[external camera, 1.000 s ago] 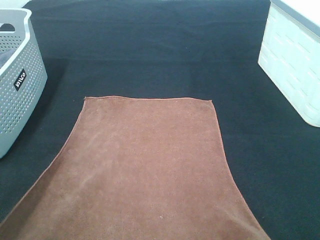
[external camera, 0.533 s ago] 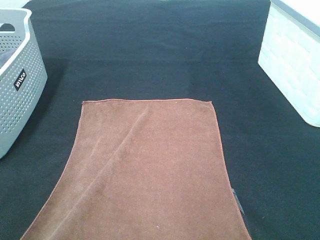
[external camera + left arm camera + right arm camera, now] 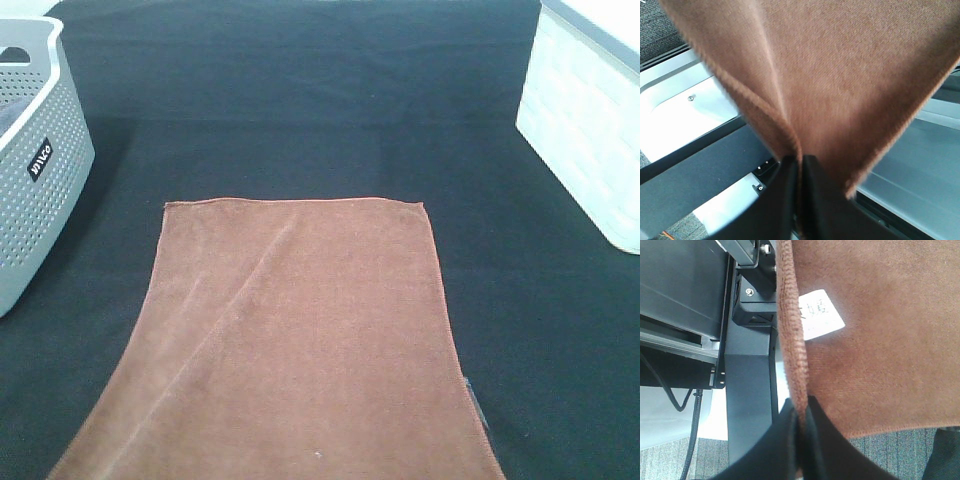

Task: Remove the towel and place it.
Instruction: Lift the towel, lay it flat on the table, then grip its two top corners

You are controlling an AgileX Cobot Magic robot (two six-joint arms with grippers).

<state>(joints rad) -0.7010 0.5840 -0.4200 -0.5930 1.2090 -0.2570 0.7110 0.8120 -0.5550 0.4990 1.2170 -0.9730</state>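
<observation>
The brown towel (image 3: 300, 330) lies spread lengthwise on the black table cloth, its far edge across the middle and its near end running off the bottom of the exterior view. A diagonal crease runs through its left half. Neither gripper shows in the exterior view. In the left wrist view my left gripper (image 3: 801, 162) is shut on a folded edge of the towel (image 3: 850, 75). In the right wrist view my right gripper (image 3: 801, 415) is shut on the towel's stitched edge (image 3: 875, 350), below its small white tag (image 3: 820, 315).
A grey perforated basket (image 3: 35, 150) stands at the left edge of the table. A white bin (image 3: 590, 120) stands at the back right. The black cloth (image 3: 320, 90) covers the table beyond the towel. The wrist views show the robot's frame and floor below the table edge.
The towel's near end has drawn in from a flared shape to a narrower one, and a diagonal crease formed in its left half. Little changed in the last half second.
</observation>
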